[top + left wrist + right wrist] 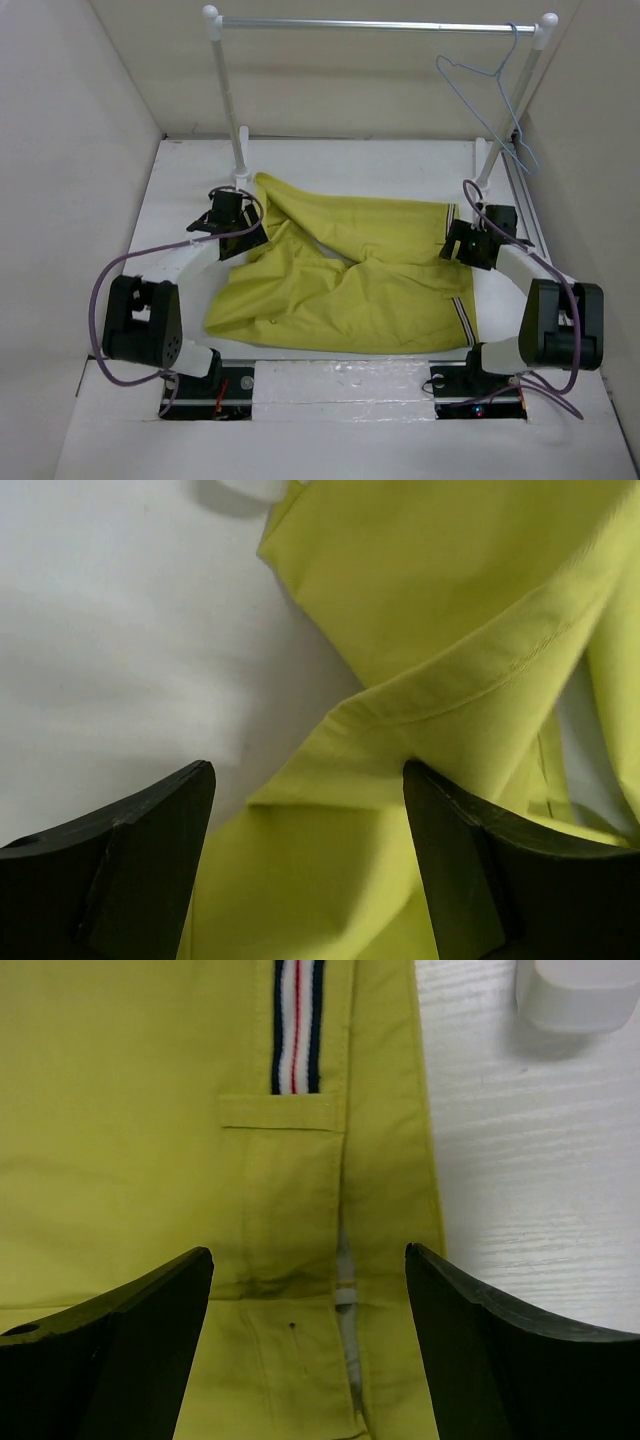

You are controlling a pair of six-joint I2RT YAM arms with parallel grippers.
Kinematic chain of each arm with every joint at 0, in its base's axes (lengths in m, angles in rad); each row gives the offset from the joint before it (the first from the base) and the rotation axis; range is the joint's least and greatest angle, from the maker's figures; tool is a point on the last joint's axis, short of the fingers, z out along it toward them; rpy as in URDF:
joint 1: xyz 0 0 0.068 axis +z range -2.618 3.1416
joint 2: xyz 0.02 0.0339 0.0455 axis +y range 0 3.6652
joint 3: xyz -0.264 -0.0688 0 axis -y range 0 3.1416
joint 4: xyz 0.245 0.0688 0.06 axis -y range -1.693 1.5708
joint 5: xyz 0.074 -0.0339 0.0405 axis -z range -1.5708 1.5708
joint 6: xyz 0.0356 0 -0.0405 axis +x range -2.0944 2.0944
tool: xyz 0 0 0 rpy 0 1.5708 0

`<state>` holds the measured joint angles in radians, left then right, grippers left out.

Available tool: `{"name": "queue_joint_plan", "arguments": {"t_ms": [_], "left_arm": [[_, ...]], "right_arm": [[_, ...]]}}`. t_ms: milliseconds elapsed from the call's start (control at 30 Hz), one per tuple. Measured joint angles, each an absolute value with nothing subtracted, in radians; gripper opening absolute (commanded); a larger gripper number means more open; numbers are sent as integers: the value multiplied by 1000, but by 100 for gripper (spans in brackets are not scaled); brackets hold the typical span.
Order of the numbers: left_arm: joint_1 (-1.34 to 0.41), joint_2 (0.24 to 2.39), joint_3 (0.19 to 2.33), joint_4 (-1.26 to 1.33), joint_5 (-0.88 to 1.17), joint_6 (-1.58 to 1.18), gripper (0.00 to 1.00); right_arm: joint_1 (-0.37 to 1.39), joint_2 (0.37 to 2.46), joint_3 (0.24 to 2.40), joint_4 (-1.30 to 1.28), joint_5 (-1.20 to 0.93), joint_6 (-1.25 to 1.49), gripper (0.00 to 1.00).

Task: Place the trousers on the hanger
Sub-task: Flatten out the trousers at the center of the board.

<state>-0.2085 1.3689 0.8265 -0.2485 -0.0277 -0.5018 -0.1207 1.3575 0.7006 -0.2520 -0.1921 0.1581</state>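
The mustard-yellow trousers (340, 280) lie crumpled on the white table, legs to the left, striped waistband at the right. The pale blue wire hanger (495, 90) hangs from the right end of the rail. My left gripper (250, 235) is open over the folded leg edge (420, 710), its fingers (150, 860) apart above the cloth. My right gripper (455, 245) is open over the waistband, with the fly and the striped band (297, 1025) between its fingers (480, 1340). Neither gripper holds anything.
A silver rail (380, 24) on white posts (228, 90) spans the back of the table. A white post foot (575, 995) stands just right of the waistband. Beige walls close in on both sides. Bare white table (180, 200) lies left of the trousers.
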Motion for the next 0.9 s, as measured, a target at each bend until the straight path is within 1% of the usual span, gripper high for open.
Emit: {"name": "queue_joint_plan", "arguments": {"t_ms": [200, 233, 300, 333, 367, 400, 467, 500, 633, 700, 767, 800, 867, 900], "left_arm": [[-208, 1558, 923, -210, -104, -483, 70], [-208, 1577, 938, -207, -116, -479, 68], [-208, 1609, 968, -190, -138, -471, 58], [-208, 1623, 982, -189, -138, -471, 58], [-208, 1632, 990, -183, -145, -469, 54], [-208, 1641, 1000, -175, -154, -470, 36], [-208, 1655, 1016, -160, -167, -472, 13], [-208, 1660, 1022, -154, -171, -466, 0], [-207, 1661, 1026, -146, -187, -456, 0], [-203, 1660, 1024, -145, -179, -453, 0], [-200, 1649, 1015, -148, -176, -456, 0], [-199, 1637, 1007, -154, -175, -463, 4], [-191, 1599, 975, -162, -177, -485, 21], [-187, 1574, 953, -166, -175, -497, 28]], "right_arm": [[-139, 1472, 754, -257, -162, 153, 84], [-139, 1484, 766, -257, -158, 153, 82], [-137, 1507, 784, -255, -157, 151, 70], [-134, 1514, 789, -254, -158, 149, 70], [-131, 1518, 789, -252, -158, 144, 64], [-128, 1521, 789, -250, -158, 138, 52], [-123, 1521, 783, -245, -173, 136, 41], [-121, 1518, 775, -241, -179, 135, 28], [-134, 1468, 729, -229, -209, 135, 16], [-147, 1434, 716, -233, -225, 134, 17], [-155, 1405, 711, -235, -237, 133, 25], [-157, 1393, 709, -237, -242, 129, 37], [-159, 1375, 707, -240, -248, 125, 47], [-160, 1367, 706, -243, -251, 120, 53]]}}
